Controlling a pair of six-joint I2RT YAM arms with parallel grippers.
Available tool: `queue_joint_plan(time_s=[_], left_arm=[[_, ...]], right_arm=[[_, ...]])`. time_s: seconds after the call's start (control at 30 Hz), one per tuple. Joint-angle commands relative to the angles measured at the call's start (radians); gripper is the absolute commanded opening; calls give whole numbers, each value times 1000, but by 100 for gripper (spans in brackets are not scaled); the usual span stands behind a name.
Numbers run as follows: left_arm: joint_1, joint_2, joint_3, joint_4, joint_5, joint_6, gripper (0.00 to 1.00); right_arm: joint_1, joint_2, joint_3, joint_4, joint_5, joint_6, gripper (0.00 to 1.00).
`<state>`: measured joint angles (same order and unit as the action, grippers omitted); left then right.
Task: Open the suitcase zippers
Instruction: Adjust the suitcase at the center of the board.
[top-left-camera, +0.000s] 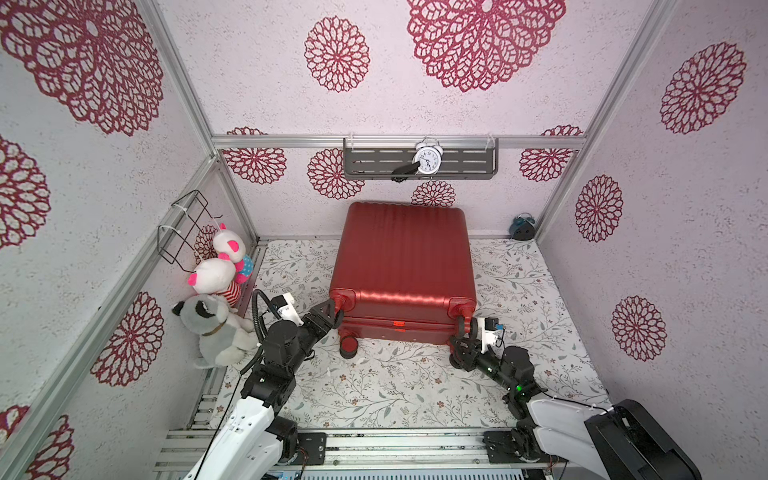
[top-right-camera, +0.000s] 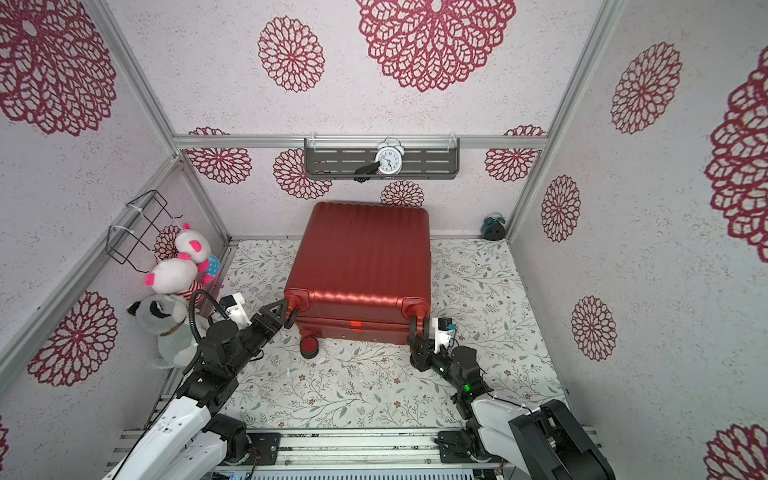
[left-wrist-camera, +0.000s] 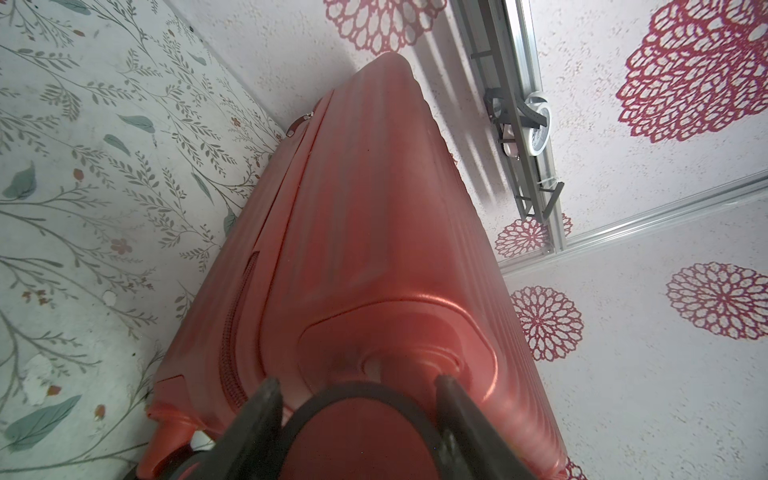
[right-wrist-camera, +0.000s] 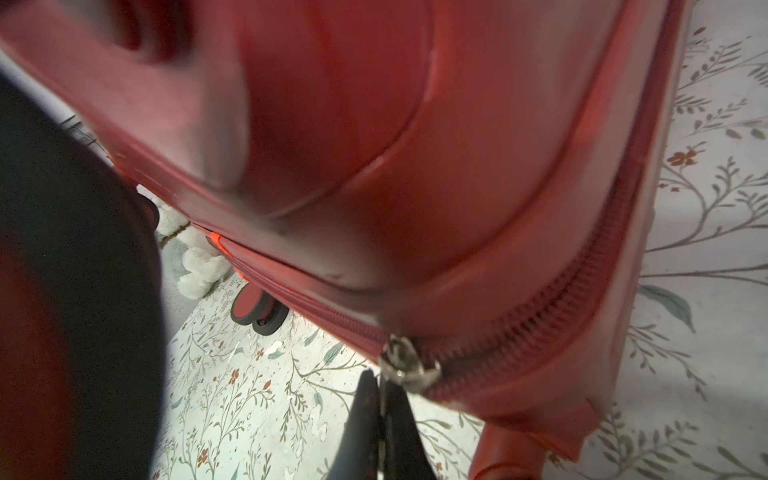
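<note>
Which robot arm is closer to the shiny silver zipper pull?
Right. The right gripper, jaws closed, is right at the zipper pull on the suitcase. The left gripper is at the other near corner, jaws around a wheel.

Staged robot booth: aluminium frame (top-left-camera: 282, 141), floral wallpaper panels (top-left-camera: 249, 62); plush toys (top-left-camera: 212, 276), alarm clock (top-left-camera: 427, 160).

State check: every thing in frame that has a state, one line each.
suitcase: closed, lying flat, wheel end toward the arms.
zippers: teeth meshed along the stretch in view; slider at a near corner.
left tool: half open, gripping a wheel.
right tool: shut, tips right at the slider; pull pinched or not, unclear.
alarm clock: upright on the shelf.
</note>
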<state>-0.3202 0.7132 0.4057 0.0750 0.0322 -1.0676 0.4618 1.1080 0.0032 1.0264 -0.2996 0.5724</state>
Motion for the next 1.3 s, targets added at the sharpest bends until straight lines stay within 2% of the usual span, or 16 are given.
queue_joint_plan(time_s=[0.0,0.13,0.27,0.47,0.63,0.83,1.0,1.27], left_arm=[[-65,19,-15,20,88,-15,30],[-124,41,-7,37,54,-16,30],[-169,75,4,65,31,-19,30],[-203,106,19,82,12,-17,30],[-217,128,27,91,4,-15,30],[-227,140,33,88,-1,-14,29],[-227,137,36,71,-10,-6,30],[-232,155,38,85,-7,-7,29]], right_arm=[[92,-11,-57,240,68,-100,0],[154,16,-74,322,136,-180,0],[206,47,-62,324,195,-275,0],[224,167,-44,402,106,-423,0],[262,254,4,407,48,-493,0],[315,323,20,404,97,-526,0],[343,351,7,364,157,-489,0],[437,396,108,239,234,-585,0]])
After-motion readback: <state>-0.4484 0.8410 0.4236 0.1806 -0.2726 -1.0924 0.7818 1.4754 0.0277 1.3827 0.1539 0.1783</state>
